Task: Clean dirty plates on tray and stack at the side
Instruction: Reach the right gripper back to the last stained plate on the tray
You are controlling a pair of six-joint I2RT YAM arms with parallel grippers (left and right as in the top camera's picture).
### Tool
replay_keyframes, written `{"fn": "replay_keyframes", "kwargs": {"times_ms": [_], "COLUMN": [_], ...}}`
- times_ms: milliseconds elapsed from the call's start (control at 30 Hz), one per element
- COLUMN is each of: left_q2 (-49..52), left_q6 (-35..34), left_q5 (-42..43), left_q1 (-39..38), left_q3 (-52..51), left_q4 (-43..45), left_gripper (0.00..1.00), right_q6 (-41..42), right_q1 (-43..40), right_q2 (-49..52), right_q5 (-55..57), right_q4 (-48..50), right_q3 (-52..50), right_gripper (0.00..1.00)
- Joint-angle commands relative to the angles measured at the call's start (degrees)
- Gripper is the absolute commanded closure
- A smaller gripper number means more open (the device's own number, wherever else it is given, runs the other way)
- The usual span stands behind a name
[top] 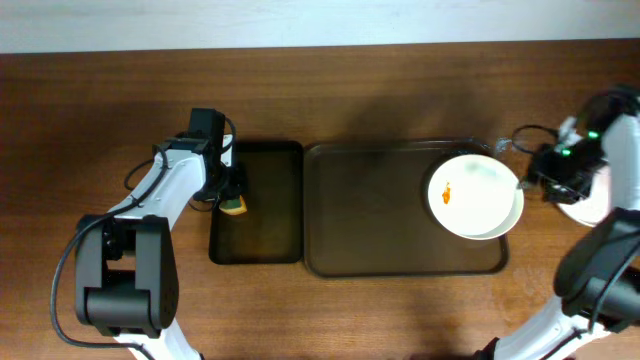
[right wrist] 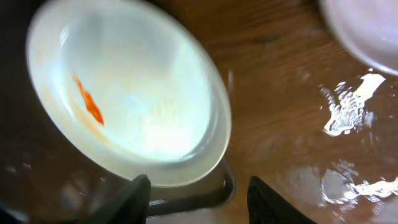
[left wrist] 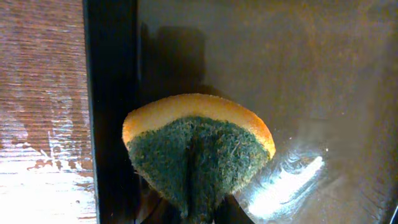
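Note:
A white plate with an orange smear lies at the right end of the brown tray; I cannot tell whether another plate lies under it. It also shows in the right wrist view, blurred. My right gripper is open and empty, its fingers in the air above the plate's near edge and the tray rim without touching the plate. Another white plate lies on the table at the far right, partly under the right arm. My left gripper is shut on a yellow-and-green sponge.
A narrower black tray sits left of the brown tray; the sponge hangs over its left part, near the rim. Wet patches glint on the wood near the right plate.

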Motion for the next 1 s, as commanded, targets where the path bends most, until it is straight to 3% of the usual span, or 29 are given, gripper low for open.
{"fn": "replay_keyframes", "kwargs": {"times_ms": [0, 200, 367, 500, 567, 700, 967], "left_q2": [-0.17, -0.17, -0.17, -0.17, -0.17, -0.17, -0.20], "left_q6": [-0.52, -0.52, -0.52, -0.52, -0.52, -0.52, -0.52], "left_q5": [0.61, 0.61, 0.61, 0.61, 0.61, 0.61, 0.61], "left_q1": [-0.02, -0.02, -0.02, -0.02, -0.02, -0.02, -0.02], "left_q3": [-0.22, -0.37, -0.37, -0.37, -0.37, -0.37, -0.37], "left_q4": [0.09, 0.09, 0.09, 0.11, 0.11, 0.13, 0.35], "left_gripper": [0.93, 0.92, 0.91, 0.91, 0.91, 0.91, 0.91], "right_q6": [0.15, 5.31, 8.94, 8.94, 8.92, 5.42, 4.79], "right_q1": [4.46, 5.16, 3.78, 3.82, 3.91, 5.55, 21.94], "right_q2": [-1.81, -1.81, -1.81, -1.81, -1.81, -1.84, -1.81], "right_q5": [8.00, 10.93, 13.31, 12.81, 9.77, -3.21, -3.91], "right_q4": [-0.46, 7.96, 15.21, 17.27, 17.29, 17.22, 17.62], "right_q3": [-1.14, -9.53, -17.22, -19.30, -19.30, -19.30, -19.30], "right_gripper": [0.49, 0.49, 0.58, 0.76, 0.96, 0.96, 0.96]}}
